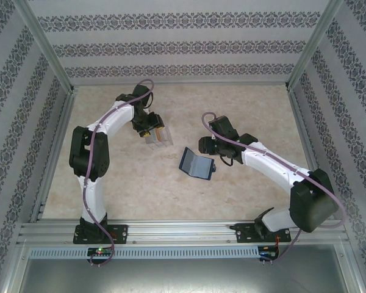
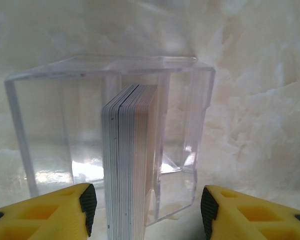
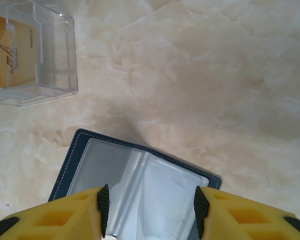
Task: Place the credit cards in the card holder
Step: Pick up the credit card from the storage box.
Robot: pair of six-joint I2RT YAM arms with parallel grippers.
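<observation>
Three patterned walls [image 1: 171, 46] ring a marbled tabletop [image 1: 171, 195]; left fingers [image 2: 55, 210] parted astride credit cards [image 2: 130, 165], right fingers [image 3: 60, 215] parted, empty, above card holder [image 3: 140, 185].

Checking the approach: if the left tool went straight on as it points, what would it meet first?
Probably the cards, standing on edge in the clear box: their near edges sit between the left tool's open jaws. Depth is unclear.

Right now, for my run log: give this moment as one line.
left hand: open, straddling credit cards in clear box | right hand: open over opened, empty-looking card holder | held: nothing
</observation>
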